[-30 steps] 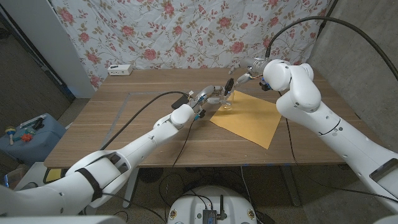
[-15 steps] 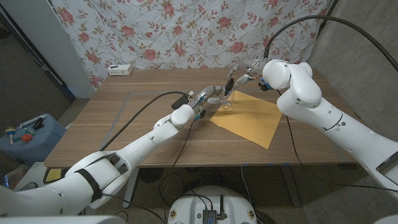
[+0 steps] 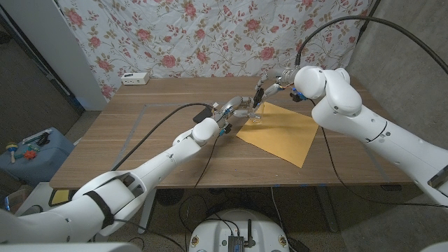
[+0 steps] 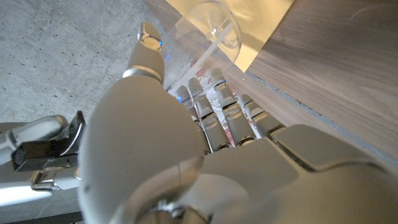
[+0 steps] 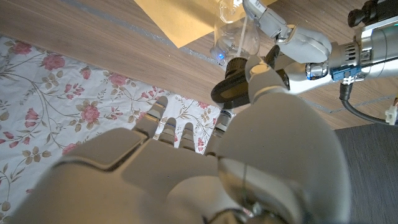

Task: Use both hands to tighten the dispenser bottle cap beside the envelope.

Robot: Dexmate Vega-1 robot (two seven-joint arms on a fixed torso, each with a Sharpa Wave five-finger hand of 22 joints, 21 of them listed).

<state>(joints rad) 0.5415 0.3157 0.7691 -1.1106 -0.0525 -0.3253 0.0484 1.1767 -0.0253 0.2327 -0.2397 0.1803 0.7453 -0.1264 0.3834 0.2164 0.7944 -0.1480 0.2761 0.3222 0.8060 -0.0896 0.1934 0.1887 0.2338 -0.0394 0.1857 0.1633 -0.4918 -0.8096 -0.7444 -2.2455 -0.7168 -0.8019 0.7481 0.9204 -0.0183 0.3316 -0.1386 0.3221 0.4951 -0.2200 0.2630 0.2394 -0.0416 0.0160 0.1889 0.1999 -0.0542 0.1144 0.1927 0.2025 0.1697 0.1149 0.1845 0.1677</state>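
Head view: both hands meet at the bottle (image 3: pixel 256 115) on the envelope's (image 3: pixel 278 131) far corner.
Left hand (image 3: pixel 234 110) fingers wrap its clear, light, likely slippery body; right hand (image 3: pixel 269 87) fingers pinch the black cap (image 5: pixel 231 87).

L hand (image 3: pixel 240 106): fingers curled, gripping | R hand (image 3: pixel 269 87): fingertips pinching above, prob closed

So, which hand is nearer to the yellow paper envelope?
Left. The left hand grips the clear plastic dispenser bottle at the yellow paper envelope's edge. The right hand holds the bottle's black cap from above, higher off the table.
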